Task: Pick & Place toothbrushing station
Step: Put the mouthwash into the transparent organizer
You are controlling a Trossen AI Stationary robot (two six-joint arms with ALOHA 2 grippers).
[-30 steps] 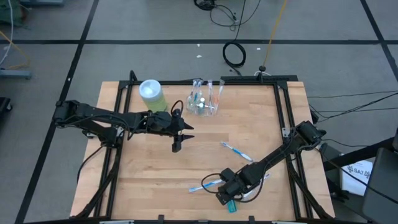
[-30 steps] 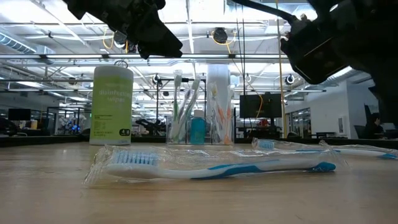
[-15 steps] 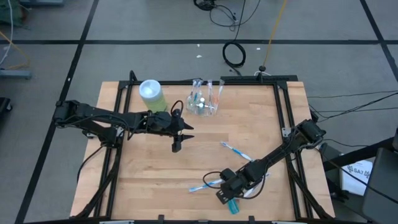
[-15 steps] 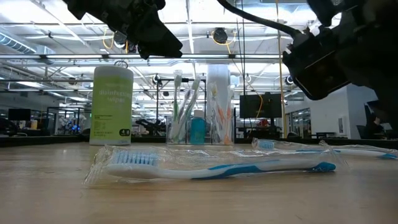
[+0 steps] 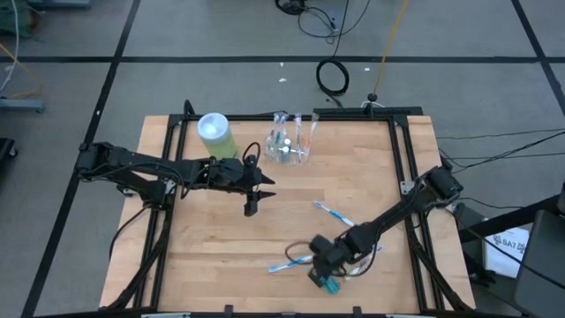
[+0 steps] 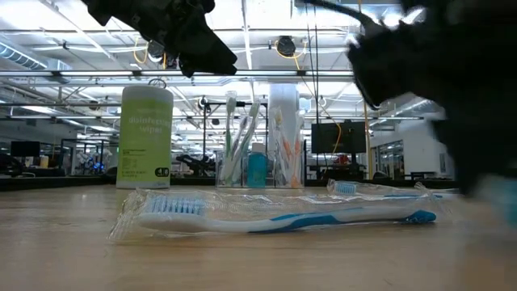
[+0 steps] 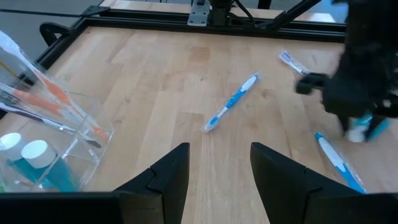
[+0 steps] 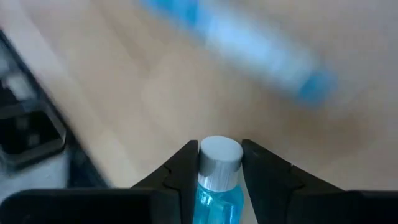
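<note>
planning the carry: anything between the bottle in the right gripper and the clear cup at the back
The right gripper, shut on the small blue bottle, is near the table's front edge. Two wrapped toothbrushes lie on the wood toward the clear cup: one beside the gripper, another farther back. Both lie flat, so a lifted carry should clear them.

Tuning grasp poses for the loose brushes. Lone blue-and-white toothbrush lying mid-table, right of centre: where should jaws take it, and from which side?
Grip the blue-and-white toothbrush at mid-handle, coming straight down from above. It lies flat on the table, so only its long edges offer opposing faces; set the jaws across the handle's diagonal line. Nothing crowds it. The left gripper hangs open nearby; the right gripper is busy, shut on a small blue tube.
</note>
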